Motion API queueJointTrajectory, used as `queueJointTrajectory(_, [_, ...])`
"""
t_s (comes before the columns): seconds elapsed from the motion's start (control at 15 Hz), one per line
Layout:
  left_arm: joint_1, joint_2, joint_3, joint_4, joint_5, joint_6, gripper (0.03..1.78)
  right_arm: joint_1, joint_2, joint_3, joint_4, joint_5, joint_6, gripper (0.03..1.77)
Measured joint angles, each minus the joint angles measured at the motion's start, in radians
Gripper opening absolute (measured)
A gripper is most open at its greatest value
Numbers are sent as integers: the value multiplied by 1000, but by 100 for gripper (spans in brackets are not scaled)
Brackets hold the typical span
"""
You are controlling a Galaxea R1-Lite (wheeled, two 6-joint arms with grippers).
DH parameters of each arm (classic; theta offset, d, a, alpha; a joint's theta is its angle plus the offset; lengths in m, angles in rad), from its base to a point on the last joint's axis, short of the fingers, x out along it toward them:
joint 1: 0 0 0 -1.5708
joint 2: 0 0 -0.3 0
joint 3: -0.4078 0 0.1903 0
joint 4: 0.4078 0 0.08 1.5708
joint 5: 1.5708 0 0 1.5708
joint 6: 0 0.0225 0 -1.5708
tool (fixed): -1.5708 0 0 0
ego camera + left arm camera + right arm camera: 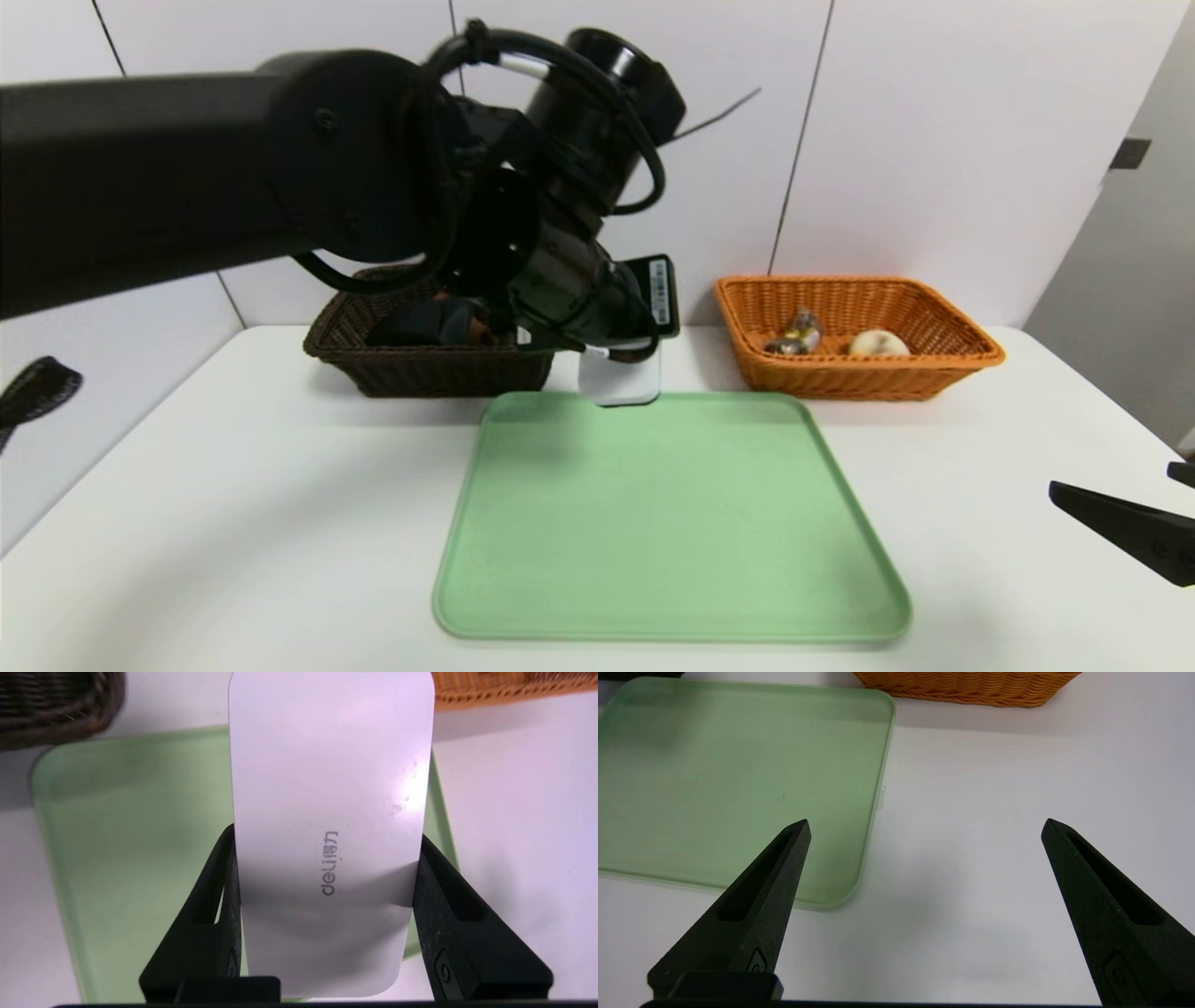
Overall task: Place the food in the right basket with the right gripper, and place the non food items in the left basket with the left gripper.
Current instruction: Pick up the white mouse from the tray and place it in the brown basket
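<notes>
Left gripper [327, 858] clamps "deli"-marked white slab [327, 788], lettering wrist-visible only.

Left arm raised mid-scene, right arm parked at the right.
Left gripper [324, 835] is angled forward and down, jaws clamped on the long edges of the white slab [327, 788], which is held clear of the surface. Right gripper [924, 826] is held at the right side, jaws spread wide, nothing gripped.
</notes>
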Motion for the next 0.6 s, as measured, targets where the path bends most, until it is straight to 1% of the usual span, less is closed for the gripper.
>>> queueJointTrajectory(0.2, [70, -67, 0, -9, 0, 34, 101, -1, 5, -1, -1, -1, 1, 171])
queueJointTrajectory(0.4, [163, -106, 1, -14, -9, 69, 101, -5, 5, -5, -1, -3, 1, 171])
queueJointTrajectory(0.6, [251, -112, 1, -25, -63, 81, 101, -6, 1, -9, -3, -3, 1, 171])
